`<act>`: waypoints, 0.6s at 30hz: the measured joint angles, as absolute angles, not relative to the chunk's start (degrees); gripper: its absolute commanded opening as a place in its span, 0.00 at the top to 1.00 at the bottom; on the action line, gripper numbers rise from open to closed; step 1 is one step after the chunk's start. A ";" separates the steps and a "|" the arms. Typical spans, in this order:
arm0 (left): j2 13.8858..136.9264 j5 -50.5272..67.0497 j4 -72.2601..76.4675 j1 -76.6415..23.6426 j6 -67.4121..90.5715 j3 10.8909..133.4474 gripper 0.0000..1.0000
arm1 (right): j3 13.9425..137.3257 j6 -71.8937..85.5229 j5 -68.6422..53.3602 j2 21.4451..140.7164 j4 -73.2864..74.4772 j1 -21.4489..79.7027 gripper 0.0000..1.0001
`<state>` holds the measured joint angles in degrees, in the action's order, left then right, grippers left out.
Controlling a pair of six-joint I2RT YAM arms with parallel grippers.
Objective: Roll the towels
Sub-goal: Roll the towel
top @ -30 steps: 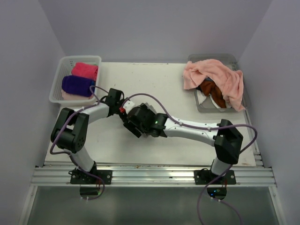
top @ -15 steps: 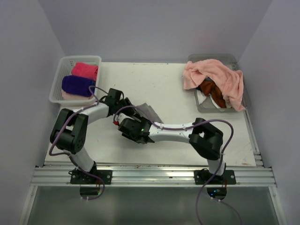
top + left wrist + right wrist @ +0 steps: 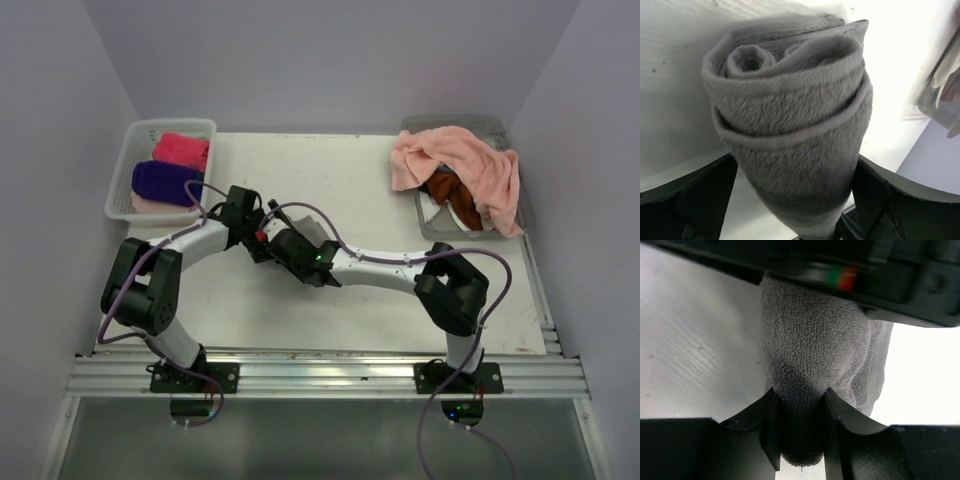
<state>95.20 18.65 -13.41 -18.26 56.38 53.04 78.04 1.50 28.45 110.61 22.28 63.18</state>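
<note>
Out on the table (image 3: pixel 350 180), the right gripper (image 3: pixel 800 425) is pinching the grey towel (image 3: pixel 790 110), the left gripper (image 3: pixel 790 200) is gaping wide around it; that small pinch may be letting it unroll.

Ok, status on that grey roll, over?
Left end effector open, straddling the grey towel. Right end effector shut on it. Towel rolled, spiral end showing. Both crowded nose to nose at it.

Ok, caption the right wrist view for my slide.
Right gripper pinching the end of the grey towel above the white table.
</note>
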 measured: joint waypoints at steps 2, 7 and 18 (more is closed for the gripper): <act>94.21 18.83 -13.41 -18.02 56.42 53.06 0.02 | 76.53 3.53 24.75 108.77 21.15 60.93 0.75; 91.00 19.03 -13.37 -16.80 56.40 53.04 0.00 | 71.18 9.63 13.15 103.68 17.67 54.00 0.75; 90.52 20.49 -9.87 -16.67 55.86 52.60 0.00 | 60.77 25.54 -12.82 100.86 3.64 40.73 0.74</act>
